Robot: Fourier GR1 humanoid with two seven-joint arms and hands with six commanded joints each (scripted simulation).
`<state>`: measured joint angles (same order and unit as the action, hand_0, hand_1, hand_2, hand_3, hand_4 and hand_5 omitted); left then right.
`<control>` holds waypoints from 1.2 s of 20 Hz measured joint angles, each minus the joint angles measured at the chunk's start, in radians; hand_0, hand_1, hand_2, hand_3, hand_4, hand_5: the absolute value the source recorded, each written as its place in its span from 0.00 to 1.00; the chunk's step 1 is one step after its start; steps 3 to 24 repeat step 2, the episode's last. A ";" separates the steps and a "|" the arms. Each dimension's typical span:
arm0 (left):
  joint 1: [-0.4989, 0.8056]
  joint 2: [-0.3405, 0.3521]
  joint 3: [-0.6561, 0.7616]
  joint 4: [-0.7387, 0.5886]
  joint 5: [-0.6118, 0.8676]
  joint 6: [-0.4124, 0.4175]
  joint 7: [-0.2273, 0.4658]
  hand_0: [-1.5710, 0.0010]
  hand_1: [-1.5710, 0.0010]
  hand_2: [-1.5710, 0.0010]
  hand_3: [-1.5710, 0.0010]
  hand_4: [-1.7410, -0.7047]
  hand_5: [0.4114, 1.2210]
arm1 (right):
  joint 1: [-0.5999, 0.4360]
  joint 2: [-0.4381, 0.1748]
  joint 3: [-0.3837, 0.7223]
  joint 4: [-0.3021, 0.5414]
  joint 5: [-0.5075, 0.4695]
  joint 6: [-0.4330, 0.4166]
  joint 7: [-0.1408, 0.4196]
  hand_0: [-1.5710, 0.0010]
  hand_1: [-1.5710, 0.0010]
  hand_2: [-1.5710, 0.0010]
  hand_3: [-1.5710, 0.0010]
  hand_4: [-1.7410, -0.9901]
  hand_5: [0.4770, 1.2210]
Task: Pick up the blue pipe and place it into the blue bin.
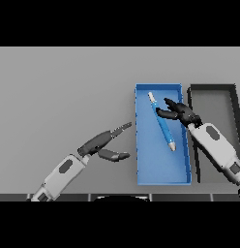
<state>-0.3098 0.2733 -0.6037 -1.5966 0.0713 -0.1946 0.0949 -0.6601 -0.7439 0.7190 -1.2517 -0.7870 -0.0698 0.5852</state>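
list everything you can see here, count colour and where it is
blue pipe: one, blue with pale ends, lying at a slant inside the blue bin, upper half
blue bin: one, blue, right of the table's centre
dark bin: one, dark rim with grey floor, right beside the blue bin, partly covered by the right arm
table: one, grey, under everything
right robot hand: one, dark, over the blue bin's upper right, fingers curled and reaching to the pipe; whether it grips the pipe cannot be told
left robot hand: one, dark, over the table left of the blue bin, fingers straight, holding nothing
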 measured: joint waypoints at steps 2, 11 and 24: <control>0.001 -0.013 -0.010 0.000 -0.010 0.010 0.010 1.00 1.00 1.00 1.00 0.88 0.08 | 0.003 -0.002 -0.004 -0.015 -0.009 -0.013 0.011 0.99 0.99 0.99 0.99 0.74 0.39; 0.001 -0.013 -0.010 0.000 -0.010 0.010 0.010 1.00 1.00 1.00 1.00 0.88 0.08 | 0.003 -0.002 -0.004 -0.015 -0.009 -0.013 0.011 0.99 0.99 0.99 0.99 0.74 0.39; 0.001 -0.013 -0.010 0.000 -0.010 0.010 0.010 1.00 1.00 1.00 1.00 0.88 0.08 | 0.003 -0.002 -0.004 -0.015 -0.009 -0.013 0.011 0.99 0.99 0.99 0.99 0.74 0.39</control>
